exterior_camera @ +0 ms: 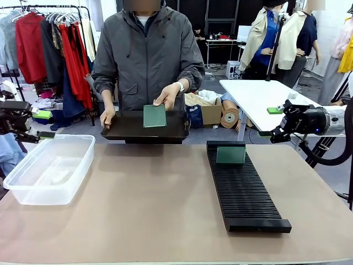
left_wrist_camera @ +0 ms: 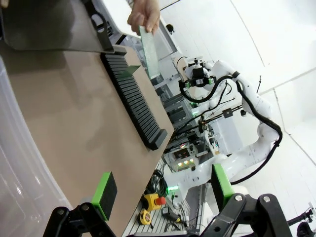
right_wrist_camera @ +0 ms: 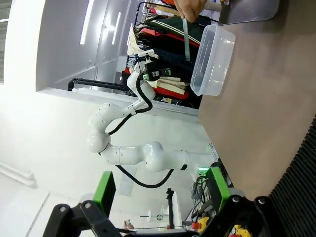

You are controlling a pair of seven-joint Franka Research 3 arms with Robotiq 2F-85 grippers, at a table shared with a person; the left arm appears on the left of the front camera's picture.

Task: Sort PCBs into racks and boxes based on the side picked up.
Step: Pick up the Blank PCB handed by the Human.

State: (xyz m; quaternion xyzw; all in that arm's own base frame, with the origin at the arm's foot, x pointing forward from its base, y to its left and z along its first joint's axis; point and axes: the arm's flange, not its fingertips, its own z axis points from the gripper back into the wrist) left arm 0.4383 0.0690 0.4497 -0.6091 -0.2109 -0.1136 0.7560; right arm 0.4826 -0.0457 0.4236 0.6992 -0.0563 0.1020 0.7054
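From the table [exterior_camera: 154, 215] centre, the box [exterior_camera: 49, 165] lies at 9 o'clock, the rack [exterior_camera: 248, 193] at 3 o'clock with one PCB [exterior_camera: 230, 155] in its far end, the tray [exterior_camera: 129, 130] at 12 o'clock under another PCB [exterior_camera: 155, 116].

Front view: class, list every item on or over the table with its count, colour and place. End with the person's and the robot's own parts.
PCBs: two, green; one held over the tray, one standing at the rack's far end.
rack: one, black, slotted; on the table's right half.
tub: one, clear plastic, empty; on the table's left side.
tray: one, dark; at the far edge.
table: one, tan.
person's hands: two; one holds the PCB, the other rests on the tray.
left pincer: black, green pads, open; near the tub.
right pincer: same colours, open; off the table's far right.
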